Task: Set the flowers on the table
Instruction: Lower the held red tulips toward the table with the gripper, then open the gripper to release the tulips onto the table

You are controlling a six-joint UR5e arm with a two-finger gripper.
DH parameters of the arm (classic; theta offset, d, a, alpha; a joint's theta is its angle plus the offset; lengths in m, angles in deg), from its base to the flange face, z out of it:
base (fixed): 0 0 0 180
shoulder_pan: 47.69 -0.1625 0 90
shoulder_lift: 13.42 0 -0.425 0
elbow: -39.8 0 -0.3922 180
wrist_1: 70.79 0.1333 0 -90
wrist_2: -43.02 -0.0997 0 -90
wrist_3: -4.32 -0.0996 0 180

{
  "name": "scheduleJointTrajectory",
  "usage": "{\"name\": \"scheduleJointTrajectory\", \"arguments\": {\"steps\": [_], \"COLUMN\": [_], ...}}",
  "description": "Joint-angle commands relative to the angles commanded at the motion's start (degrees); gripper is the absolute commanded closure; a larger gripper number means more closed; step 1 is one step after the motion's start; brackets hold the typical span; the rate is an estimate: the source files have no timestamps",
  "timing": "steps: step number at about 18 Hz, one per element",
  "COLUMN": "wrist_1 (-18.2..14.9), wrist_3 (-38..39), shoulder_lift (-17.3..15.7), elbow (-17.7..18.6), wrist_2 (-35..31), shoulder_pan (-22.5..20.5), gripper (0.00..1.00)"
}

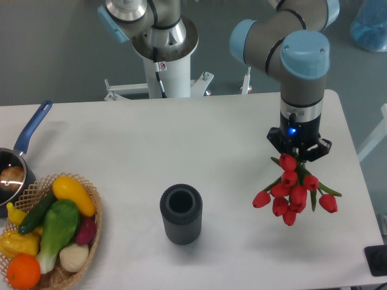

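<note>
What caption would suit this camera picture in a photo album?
Robot gripper holding a bunch of red flowers above the white table, right of a dark vase.

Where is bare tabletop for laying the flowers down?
The claw holds the flowers above the right side. Bare table runs between the dark vase and the right edge, and across the middle behind the vase. The front left is crowded: vegetable basket and blue-handled pot.

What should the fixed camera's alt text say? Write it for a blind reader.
A robot gripper holds a bunch of red tulips above the right side of a white table. A dark vase stands mid-table; a vegetable basket and saucepan sit left.
</note>
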Motion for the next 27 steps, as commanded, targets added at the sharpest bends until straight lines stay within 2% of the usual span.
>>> {"name": "scheduleJointTrajectory", "arguments": {"steps": [7, 12, 14, 15, 16, 18, 27], "wrist_1": [0.2, 0.6, 0.6, 0.6, 0.7, 1.1, 3.2], "wrist_3": [0.7, 0.9, 0.7, 0.2, 0.1, 0.1, 0.2], "shoulder_lift": [1.6, 4.9, 5.4, 5.6, 5.9, 6.3, 5.9], "elbow": [0.0, 0.3, 0.4, 0.4, 0.4, 0.4, 1.0], "wrist_2": [0.1, 0.4, 0.5, 0.7, 0.6, 0.5, 0.3], "shoulder_pan": [1.2, 2.5, 2.6, 2.6, 2.6, 2.6, 2.5], "gripper": [0.97, 0.95, 0.81, 0.53, 0.41, 0.0, 0.0]}}
